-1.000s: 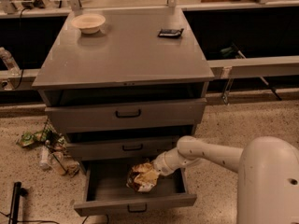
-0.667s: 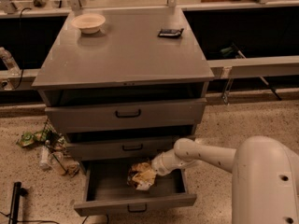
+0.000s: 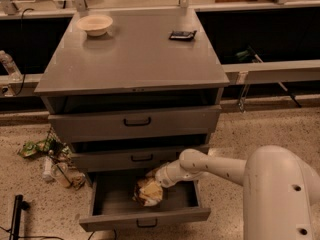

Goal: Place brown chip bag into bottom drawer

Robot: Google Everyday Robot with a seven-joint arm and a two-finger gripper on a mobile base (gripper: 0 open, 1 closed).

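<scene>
The brown chip bag (image 3: pixel 148 191), wrinkly tan with dark patches, is inside the open bottom drawer (image 3: pixel 145 219), near its middle and toward the back. My gripper (image 3: pixel 156 178) reaches into the drawer from the right, right at the bag's top edge. The white arm runs back to the large white body at the lower right.
The grey cabinet top (image 3: pixel 135 54) carries an off-white bowl (image 3: pixel 95 24) at the back left and a small flat black packet (image 3: pixel 182 35) at the back right. Two upper drawers (image 3: pixel 136 122) are shut. Litter and a bottle (image 3: pixel 50 159) lie on the floor left of the cabinet.
My gripper and the bag have shifted slightly left and deeper into the drawer; the arm has folded in a little.
</scene>
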